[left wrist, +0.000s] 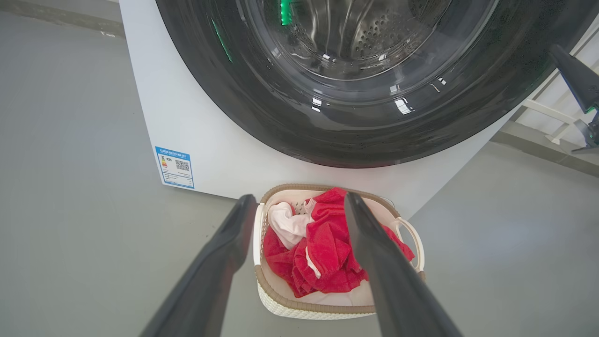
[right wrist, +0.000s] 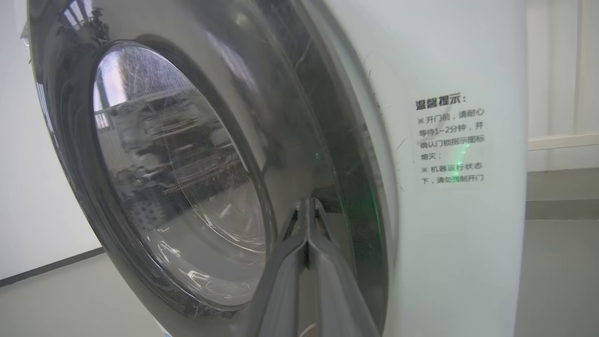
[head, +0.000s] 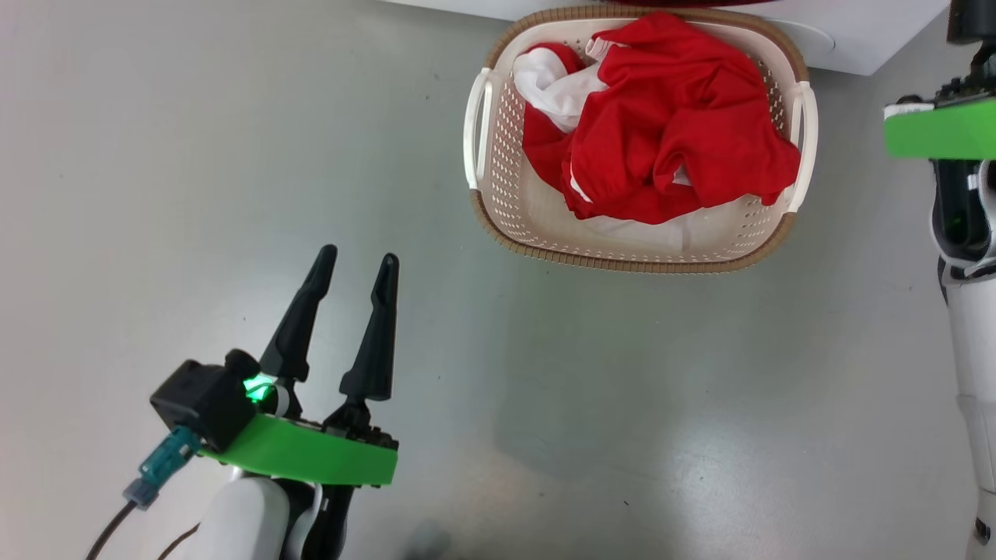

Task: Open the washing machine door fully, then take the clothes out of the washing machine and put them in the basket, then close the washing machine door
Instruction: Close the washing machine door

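The cream basket (head: 622,260) stands on the floor in front of the white washing machine (left wrist: 210,154), holding the red and white clothes (head: 677,132). The washing machine door (left wrist: 365,135) lies against the machine's front, and the steel drum shows through its glass. My left gripper (head: 358,255) hovers open and empty over the floor, short of the basket (left wrist: 318,306) and to its left. My right gripper (right wrist: 306,202) is shut with nothing in it. Its tips rest at the door's glossy black rim (right wrist: 75,140), beside the clear window (right wrist: 178,187).
Grey floor surrounds the basket. A blue label sticker (left wrist: 175,167) sits low on the machine's front and a white notice sticker (right wrist: 450,140) beside the door. My right arm's green plate (head: 941,128) is at the right edge, beside the basket.
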Available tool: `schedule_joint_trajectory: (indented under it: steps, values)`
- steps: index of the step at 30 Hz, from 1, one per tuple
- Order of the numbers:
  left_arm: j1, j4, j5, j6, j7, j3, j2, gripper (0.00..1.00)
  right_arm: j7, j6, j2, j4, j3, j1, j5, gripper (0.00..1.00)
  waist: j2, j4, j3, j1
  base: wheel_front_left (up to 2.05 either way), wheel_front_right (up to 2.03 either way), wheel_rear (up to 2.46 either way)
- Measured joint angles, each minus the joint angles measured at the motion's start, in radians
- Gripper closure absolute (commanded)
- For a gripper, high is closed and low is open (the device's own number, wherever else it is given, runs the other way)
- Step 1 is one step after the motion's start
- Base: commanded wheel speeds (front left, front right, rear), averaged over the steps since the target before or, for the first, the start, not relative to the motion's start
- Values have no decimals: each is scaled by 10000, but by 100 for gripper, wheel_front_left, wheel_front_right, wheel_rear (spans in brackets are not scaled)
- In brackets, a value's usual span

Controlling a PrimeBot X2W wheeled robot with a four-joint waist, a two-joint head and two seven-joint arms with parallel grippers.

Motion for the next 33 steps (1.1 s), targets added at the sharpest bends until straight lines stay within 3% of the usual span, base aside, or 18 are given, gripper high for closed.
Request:
schedule_joint_trajectory:
  steps: [20,29,33]
  values:
    - [-182,-25,-10,2,0,-94,-54,0,-17,75,0,263,-146,-570,-42,100,0,45,-11,0,0,0,0]
    - [-130,270,198,0,0,244,-58,0,-17,75,-61,422,449,784,8,100,0,-143,-598,0,0,0,0]
    - [-68,430,491,-2,0,424,-58,0,-17,75,-61,378,621,1334,107,56,0,-302,-893,0,0,0,0]
